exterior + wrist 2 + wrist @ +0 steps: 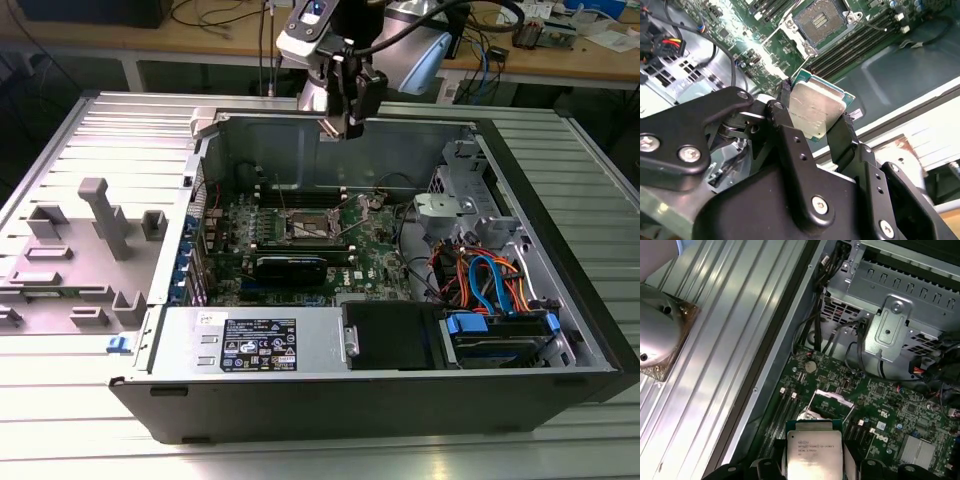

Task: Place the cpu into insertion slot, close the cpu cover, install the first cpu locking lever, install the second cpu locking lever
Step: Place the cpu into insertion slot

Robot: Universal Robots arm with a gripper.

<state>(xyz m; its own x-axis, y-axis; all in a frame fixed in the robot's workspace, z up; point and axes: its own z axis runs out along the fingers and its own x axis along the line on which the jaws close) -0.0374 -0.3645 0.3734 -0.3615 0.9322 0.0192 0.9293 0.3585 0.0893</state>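
End effector [816,109] clamped on square silver-topped cpu [812,114], apart from dark-framed insertion slot [821,21]

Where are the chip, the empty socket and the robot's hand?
chip [816,111]: second wrist view, middle of its silver top.
socket [821,21]: second wrist view, middle of its dark pin field.
hand [350,128]: exterior view, between its fingertips, shut on the chip.

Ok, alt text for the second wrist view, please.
The gripper is shut on the cpu, gripping two opposite edges, clear of the green board. The insertion slot lies beyond, empty, beside long black memory slots.
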